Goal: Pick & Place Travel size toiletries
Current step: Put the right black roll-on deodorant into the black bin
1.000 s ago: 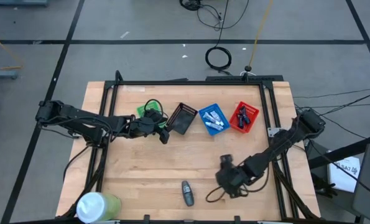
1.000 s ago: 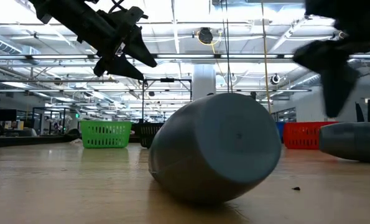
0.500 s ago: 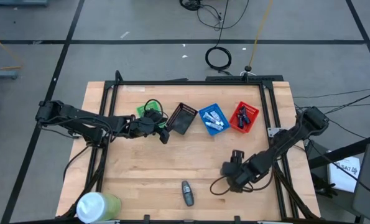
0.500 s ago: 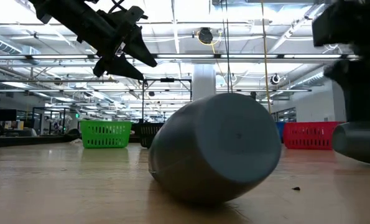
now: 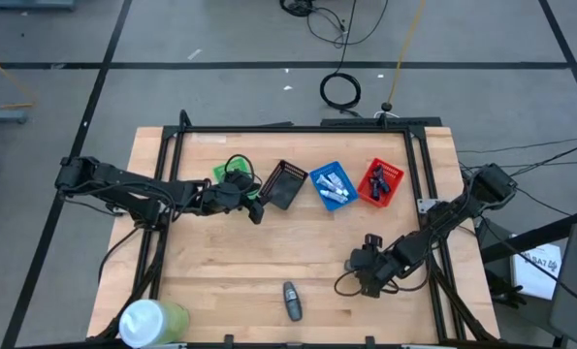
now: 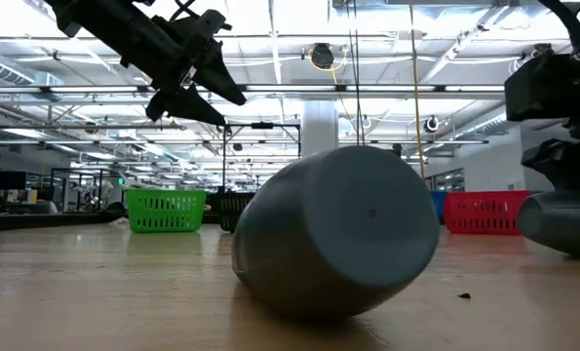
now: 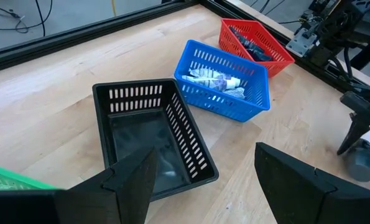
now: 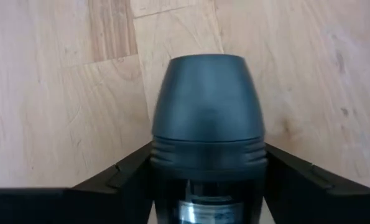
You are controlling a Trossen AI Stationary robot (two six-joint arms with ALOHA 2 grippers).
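Right gripper (image 8: 206, 186) is seen low over the table (image 5: 220, 262), fingers (image 8: 110, 186) spread either side of a grey oval bottle (image 8: 208, 118) lying between them; contact cannot be told. A second grey bottle (image 5: 291, 300) lies well apart. Left gripper (image 7: 203, 180) is held open near the black basket (image 7: 150, 137).

Four baskets (image 5: 330, 185), two grey oval bottles (image 5: 291, 300), one white-and-green cylinder (image 5: 152, 320)
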